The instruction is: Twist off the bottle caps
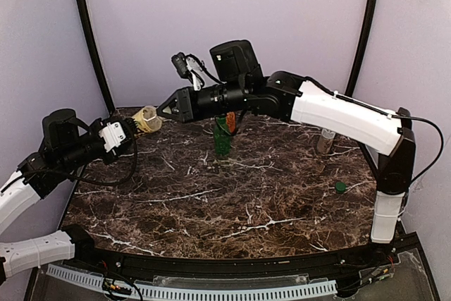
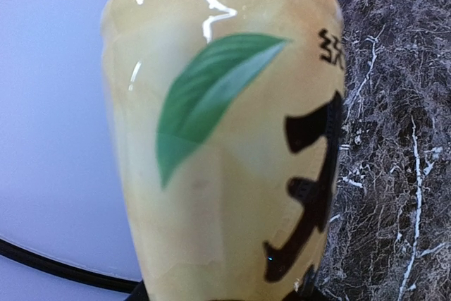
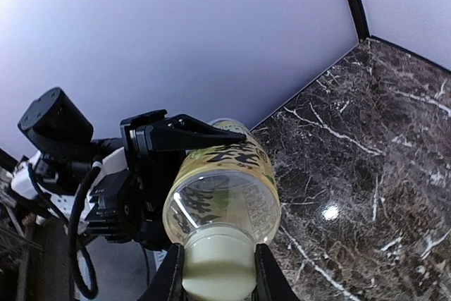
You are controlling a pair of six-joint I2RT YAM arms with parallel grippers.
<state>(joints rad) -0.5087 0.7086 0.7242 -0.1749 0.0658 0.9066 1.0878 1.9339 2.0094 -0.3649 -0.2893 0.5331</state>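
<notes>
The left gripper [image 1: 136, 127] clamps the tall yellow labelled plastic bottle [image 1: 146, 119], held level over the far-left corner of the dark marble table [image 1: 211, 206]. The right gripper [image 3: 220, 276] is closed on its white cap [image 3: 220, 262], still seated. A loose green cap [image 1: 340, 187] near the right edge suggests one bottle is finished.

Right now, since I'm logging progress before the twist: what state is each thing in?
yellow bottle: held sideways in the air, cream cap on.
left pincer: shut on yellow bottle.
right pincer: shut on cream cap.
green bottle: upright on table.
clear bottle: upright, far right.
green cap: loose on table.
</notes>
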